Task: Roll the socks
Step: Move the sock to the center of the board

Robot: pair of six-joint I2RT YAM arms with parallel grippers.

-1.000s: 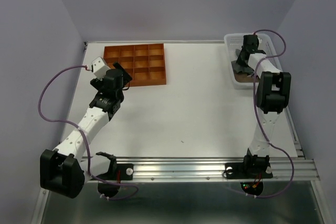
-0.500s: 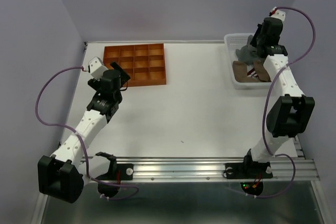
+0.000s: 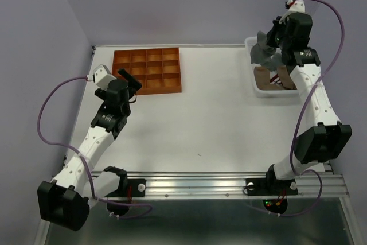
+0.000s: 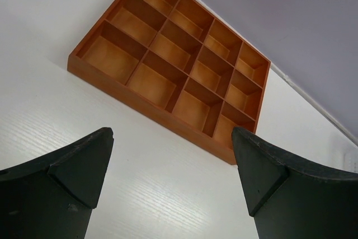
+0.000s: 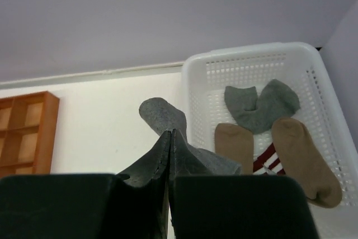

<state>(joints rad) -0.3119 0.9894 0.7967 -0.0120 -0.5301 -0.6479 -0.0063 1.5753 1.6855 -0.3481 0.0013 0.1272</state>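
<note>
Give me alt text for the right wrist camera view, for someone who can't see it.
The right gripper is shut on a grey sock. Behind it, a white basket holds a second grey sock and two tan socks, with red-and-white stripes showing between them. A wooden tray shows at far left.

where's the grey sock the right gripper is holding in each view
top external: upper right, the grey sock hangs from the right gripper by the white basket's left rim
left wrist: not in it
right wrist: low centre, pinched in the shut gripper, left of the basket
shared landmark: the orange compartment tray, upper left from above, centre for the left wrist, left edge for the right wrist
</note>
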